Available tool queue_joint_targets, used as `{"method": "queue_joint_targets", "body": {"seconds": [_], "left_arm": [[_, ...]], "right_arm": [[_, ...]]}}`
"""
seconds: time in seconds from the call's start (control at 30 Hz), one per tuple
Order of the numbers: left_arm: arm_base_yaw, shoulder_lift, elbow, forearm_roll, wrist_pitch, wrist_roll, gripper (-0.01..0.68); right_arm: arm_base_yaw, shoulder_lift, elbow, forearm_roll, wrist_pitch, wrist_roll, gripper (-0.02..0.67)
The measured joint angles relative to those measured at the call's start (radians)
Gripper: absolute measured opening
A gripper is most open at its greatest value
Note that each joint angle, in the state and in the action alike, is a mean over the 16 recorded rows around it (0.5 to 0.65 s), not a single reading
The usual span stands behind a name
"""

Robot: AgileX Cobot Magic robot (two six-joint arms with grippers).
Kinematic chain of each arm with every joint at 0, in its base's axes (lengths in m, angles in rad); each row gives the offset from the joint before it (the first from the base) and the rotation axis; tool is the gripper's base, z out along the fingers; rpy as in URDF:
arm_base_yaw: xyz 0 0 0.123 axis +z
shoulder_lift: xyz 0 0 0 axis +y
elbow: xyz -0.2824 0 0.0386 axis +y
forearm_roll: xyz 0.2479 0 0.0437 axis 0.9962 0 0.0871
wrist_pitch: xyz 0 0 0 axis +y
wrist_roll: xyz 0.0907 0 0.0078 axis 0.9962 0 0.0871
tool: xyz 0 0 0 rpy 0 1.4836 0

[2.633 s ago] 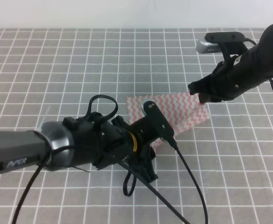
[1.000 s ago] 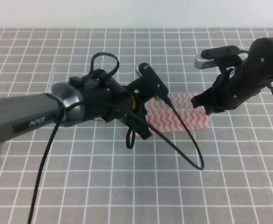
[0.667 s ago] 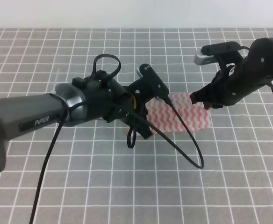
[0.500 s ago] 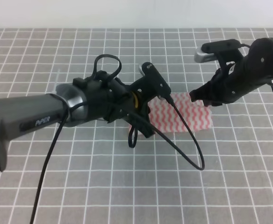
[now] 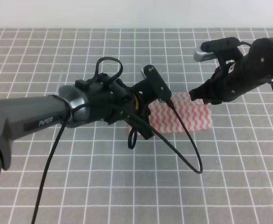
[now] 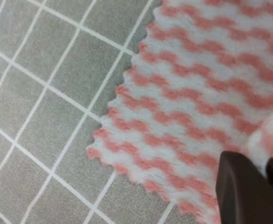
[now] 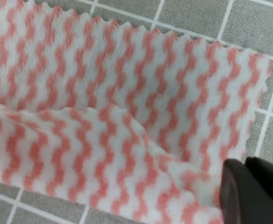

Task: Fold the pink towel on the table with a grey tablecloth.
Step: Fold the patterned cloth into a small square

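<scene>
- The thin pink-and-white zigzag-striped towel (image 5: 185,114) lay near the middle of the desk with a grey tablecloth of white grid lines (image 5: 127,186), right of centre in the high view, as a flat strip wider than it was deep.
- In the right wrist view, one layer of the towel (image 7: 127,84) lay flat on the grey cloth while a second layer was doubled over it, its free edge wrinkled and running across the lower half of the picture.
- The serrated edges of the towel (image 6: 183,107) showed clearly in the left wrist view, where a corner rested flat on the grid squares.
- The left gripper (image 5: 146,128), on a long grey-and-black arm reaching from the left, sat at the towel's left end; in the high view the arm's own body and a looping black cable hid the tips.
- In the left wrist view, a dark fingertip (image 6: 241,186) stood at the lower right with a fold of striped cloth drawn up beside it, so the jaws stood narrow and pinched on the towel.
- The right gripper (image 5: 198,95), on a black arm from the upper right, sat at the towel's far right corner.
- In the right wrist view, its dark fingertips (image 7: 244,191) were close together with bunched cloth beside them; whether they clamped the towel could not be told.
</scene>
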Motion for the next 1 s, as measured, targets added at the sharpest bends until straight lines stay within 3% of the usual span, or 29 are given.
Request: {"method": "queue_joint_targets", "body": {"seconds": [0.5, 1.0], "left_arm": [[0.003, -0.001, 0.0, 0.001, -0.033, 0.029, -0.001], [0.008, 0.012, 0.0, 0.001, -0.038, 0.033, -0.001]], "right_arm": [[0.0, 0.003, -0.001, -0.001, -0.027, -0.02, 0.076], [-0.003, 0.077, -0.016, 0.027, -0.056, -0.12, 0.285]]}}
